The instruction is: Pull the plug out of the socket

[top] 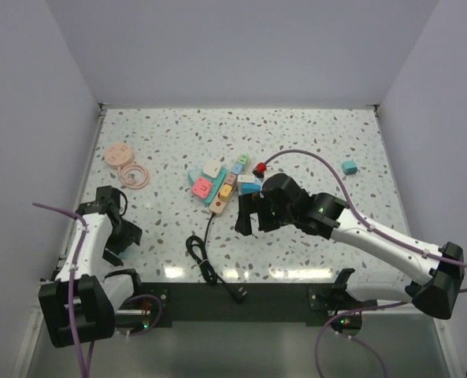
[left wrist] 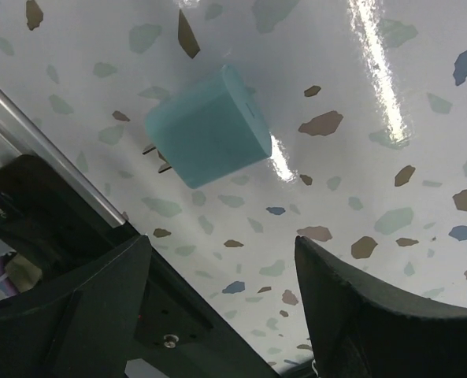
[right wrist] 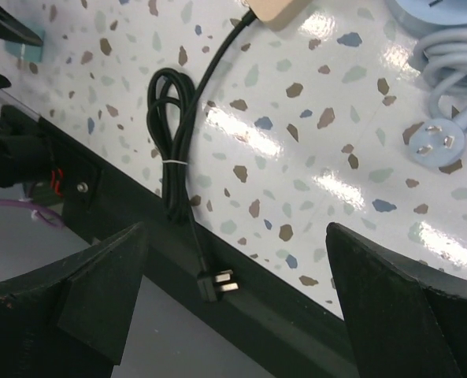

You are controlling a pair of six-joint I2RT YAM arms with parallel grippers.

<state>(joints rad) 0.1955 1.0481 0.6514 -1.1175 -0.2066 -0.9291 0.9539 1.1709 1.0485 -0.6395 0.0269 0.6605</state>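
Observation:
The socket [top: 221, 194], a pale wooden strip, lies at the table's middle with several coloured blocks on and around it. Only its end [right wrist: 276, 9] shows in the right wrist view. Its thin black cable [top: 208, 236] runs toward the front edge. A teal plug [left wrist: 209, 126] with metal prongs lies loose on the table by the left rail, beyond my left gripper [left wrist: 221, 244]. That gripper is open, with nothing between its fingers. My right gripper [top: 253, 219] hovers just right of the strip's near end, also open and empty [right wrist: 235, 228].
The black cable forms a tied coil [right wrist: 168, 118], and its own plug [right wrist: 217, 283] hangs over the dark front edge. A pale blue corded plug [right wrist: 436, 142] lies beside the right gripper. A pink disc with a coiled cord sits at the back left and a teal block [top: 349, 167] at the back right.

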